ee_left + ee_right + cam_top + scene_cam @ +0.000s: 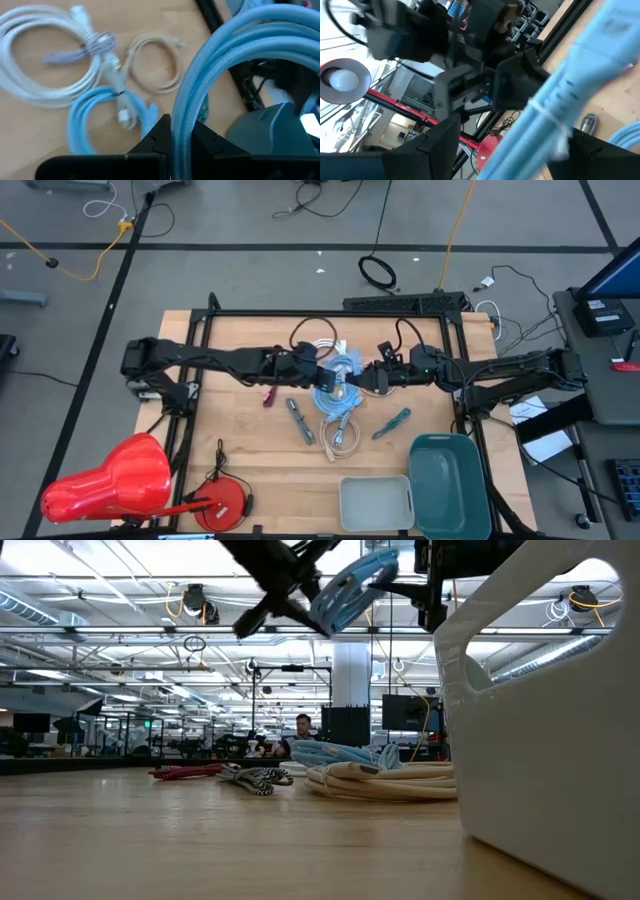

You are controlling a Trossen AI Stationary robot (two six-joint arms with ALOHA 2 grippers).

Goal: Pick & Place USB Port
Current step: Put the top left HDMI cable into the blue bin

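Above the table's middle, the left gripper (322, 372) is clenched on a light blue cable coil (340, 370), held aloft; the right gripper (362, 378) flanks it with fingers spread.

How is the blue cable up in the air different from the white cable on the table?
The light blue coiled cable hangs above the table, pinched in the left claw, while the white coiled cable lies flat on the wood, untouched. The blue one looks thicker; the white one's strands look thinner. The right claw stands open around the blue one. Both are wound into loops.
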